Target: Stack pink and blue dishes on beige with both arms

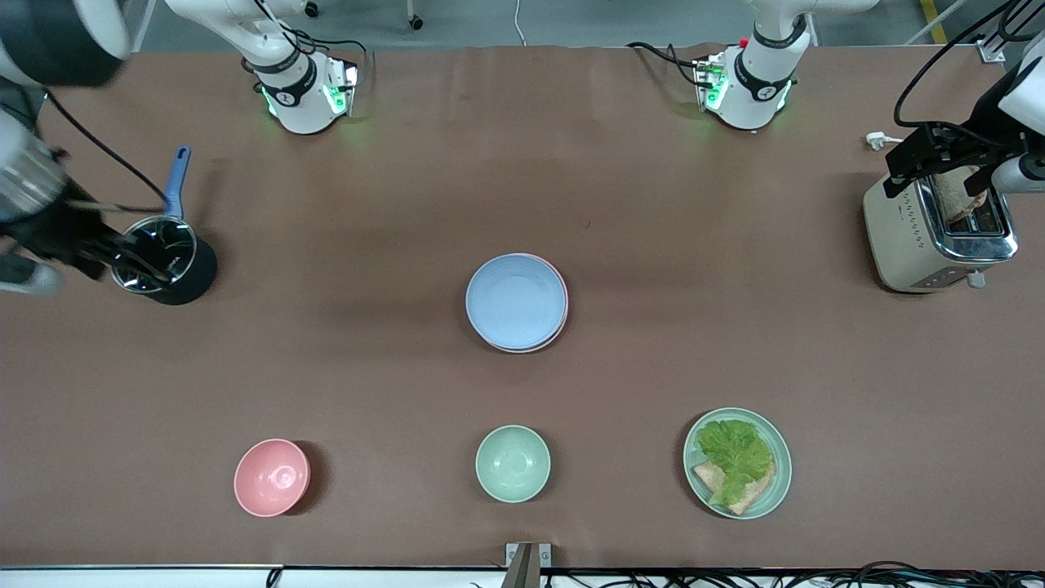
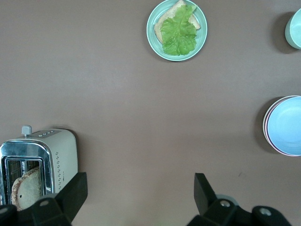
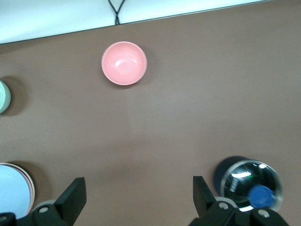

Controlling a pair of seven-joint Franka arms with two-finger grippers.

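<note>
The blue plate (image 1: 515, 300) and the pink plate (image 1: 562, 302) beneath it look matte and smooth, like plastic, as do the pink bowl (image 1: 272, 477) and green bowl (image 1: 513, 463). The toaster (image 1: 931, 237) has shiny polished metal on top and a satin cream body. The table (image 1: 367, 204) is covered in a dull, matte brown surface.

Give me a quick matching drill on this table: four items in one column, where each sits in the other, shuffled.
Items:
1. blue plate
2. pink bowl
3. toaster
4. lettuce leaf

Places:
A. on the green plate, over bread
B. at the left arm's end of the table, under the left gripper
C. top of the plate stack at the table's middle
D. near the front camera, toward the right arm's end

Pairs: 1-C, 2-D, 3-B, 4-A
</note>
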